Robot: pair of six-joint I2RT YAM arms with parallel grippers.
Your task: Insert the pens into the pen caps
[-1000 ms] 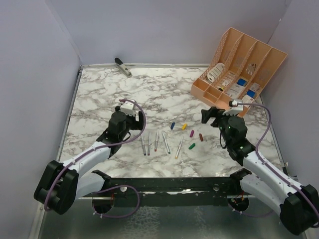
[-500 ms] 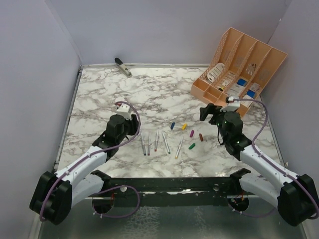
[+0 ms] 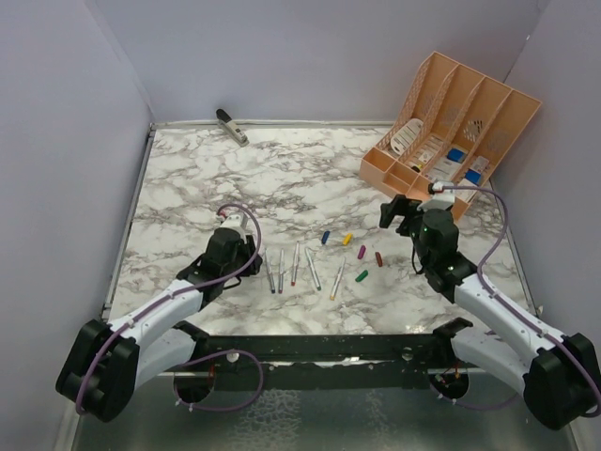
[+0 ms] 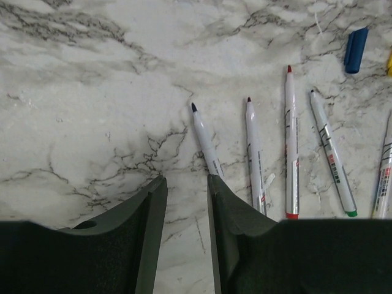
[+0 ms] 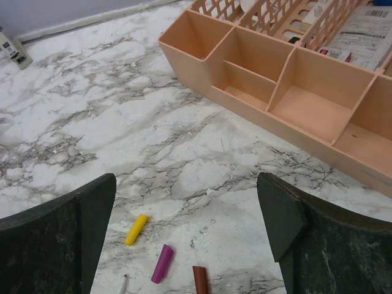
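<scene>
Several silvery pens lie side by side on the marble table, in front of the arms. The blue, yellow, purple, red and green caps lie loose to their right. My left gripper is low, just left of the pens. In the left wrist view it is open with a narrow empty gap, its right finger beside the blue-tipped pen. My right gripper is wide open and empty, above and beyond the yellow, purple and red caps.
An orange organizer with blue and white items stands at the back right, near the right gripper. A dark-and-white clip-like object lies at the back wall. Purple walls enclose the table on three sides.
My left gripper has pulled back toward the near edge and dropped lower, ending just left of the pens. My right gripper has shifted only slightly.
</scene>
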